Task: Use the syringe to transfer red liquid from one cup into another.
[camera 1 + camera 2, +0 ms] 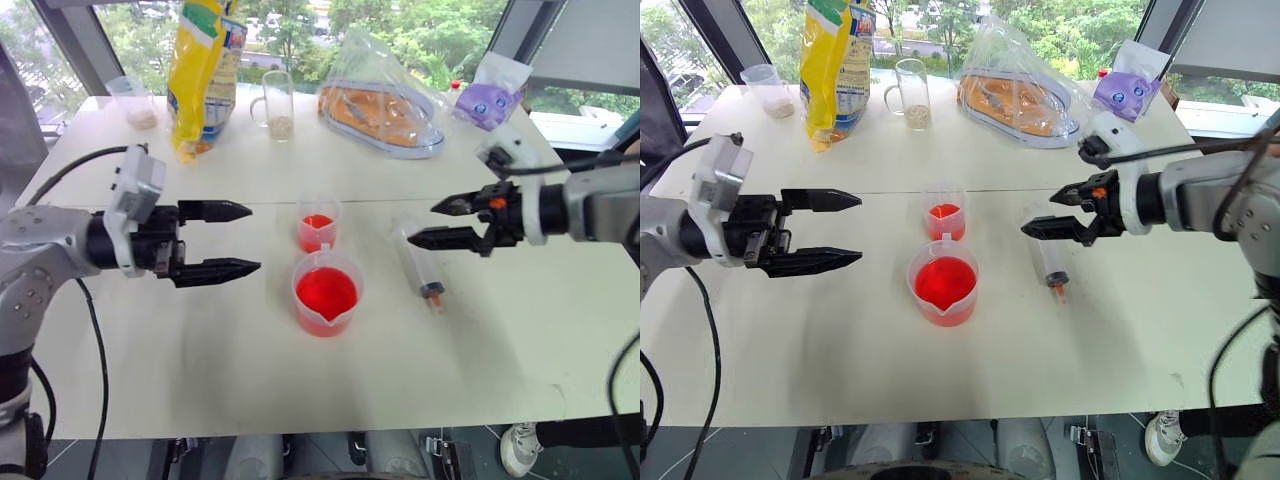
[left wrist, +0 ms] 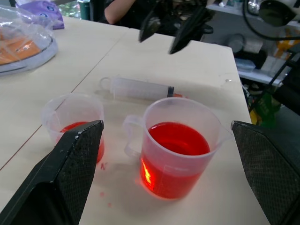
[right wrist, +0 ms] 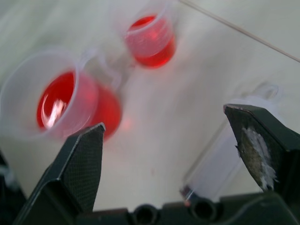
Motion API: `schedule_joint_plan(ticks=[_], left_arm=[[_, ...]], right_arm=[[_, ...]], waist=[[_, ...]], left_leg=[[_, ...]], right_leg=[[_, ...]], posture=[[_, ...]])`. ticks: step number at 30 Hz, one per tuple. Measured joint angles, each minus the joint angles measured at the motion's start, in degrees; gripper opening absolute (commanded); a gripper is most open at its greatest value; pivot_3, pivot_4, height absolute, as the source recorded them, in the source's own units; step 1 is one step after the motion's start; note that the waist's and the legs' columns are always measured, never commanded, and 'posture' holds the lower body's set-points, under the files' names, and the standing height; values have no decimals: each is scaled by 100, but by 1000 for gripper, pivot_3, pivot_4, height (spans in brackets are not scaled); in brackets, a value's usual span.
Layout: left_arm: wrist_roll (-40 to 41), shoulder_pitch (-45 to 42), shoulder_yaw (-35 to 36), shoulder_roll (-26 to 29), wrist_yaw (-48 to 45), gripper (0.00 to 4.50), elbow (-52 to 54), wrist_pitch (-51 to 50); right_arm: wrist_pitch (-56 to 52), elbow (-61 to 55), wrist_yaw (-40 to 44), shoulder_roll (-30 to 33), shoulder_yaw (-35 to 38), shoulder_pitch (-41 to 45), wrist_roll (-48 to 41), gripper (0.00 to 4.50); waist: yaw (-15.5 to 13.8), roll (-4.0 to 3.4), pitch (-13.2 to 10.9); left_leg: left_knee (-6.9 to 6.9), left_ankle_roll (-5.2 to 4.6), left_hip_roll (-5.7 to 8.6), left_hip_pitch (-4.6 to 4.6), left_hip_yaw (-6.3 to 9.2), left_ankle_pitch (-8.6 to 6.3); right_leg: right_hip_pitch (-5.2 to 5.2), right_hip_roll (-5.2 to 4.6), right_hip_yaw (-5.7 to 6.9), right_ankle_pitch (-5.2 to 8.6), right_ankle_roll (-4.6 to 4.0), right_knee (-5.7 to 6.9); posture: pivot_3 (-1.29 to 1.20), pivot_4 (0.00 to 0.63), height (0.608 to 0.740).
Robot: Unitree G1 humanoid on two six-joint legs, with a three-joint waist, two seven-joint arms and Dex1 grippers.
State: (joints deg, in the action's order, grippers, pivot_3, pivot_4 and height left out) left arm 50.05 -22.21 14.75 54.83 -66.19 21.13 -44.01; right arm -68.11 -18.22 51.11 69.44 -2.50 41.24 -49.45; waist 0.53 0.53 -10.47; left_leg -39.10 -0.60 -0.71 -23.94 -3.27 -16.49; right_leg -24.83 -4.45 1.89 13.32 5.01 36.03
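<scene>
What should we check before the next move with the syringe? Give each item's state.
1. Large clear plastic syringe lies flat on the white table, free of both hands: ok.
2. Right hand open, above the syringe: ok.
3. Left hand open, empty, apart from the cups: ok.
4. Wide translucent spouted beaker upright, holding red liquid: ok.
5. Small narrow clear cup upright behind the beaker, some red liquid in it already: ok.
6. Syringe barrel empty: cannot tell.
</scene>
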Motion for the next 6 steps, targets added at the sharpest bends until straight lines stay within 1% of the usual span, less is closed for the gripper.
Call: schedule_joint_plan(ticks=[3, 6], left_arm=[[-6, 64, 28, 31, -11, 4500, -1, 54], [-1, 73, 33, 45, -12, 4500, 2, 63]], right_arm=[[929, -72, 854, 488, 165, -540, 421, 4435], [1471, -77, 1337, 598, 286, -808, 652, 4435]], waist=[[10, 1, 0], [38, 1, 0]], left_leg=[[-3, 1, -2, 4, -4, 0], [-3, 4, -10, 22, -17, 2]], right_leg=[[1, 0, -1, 1, -1, 1], [5, 2, -8, 0, -1, 8]], posture=[[0, 150, 740], [0, 150, 740]])
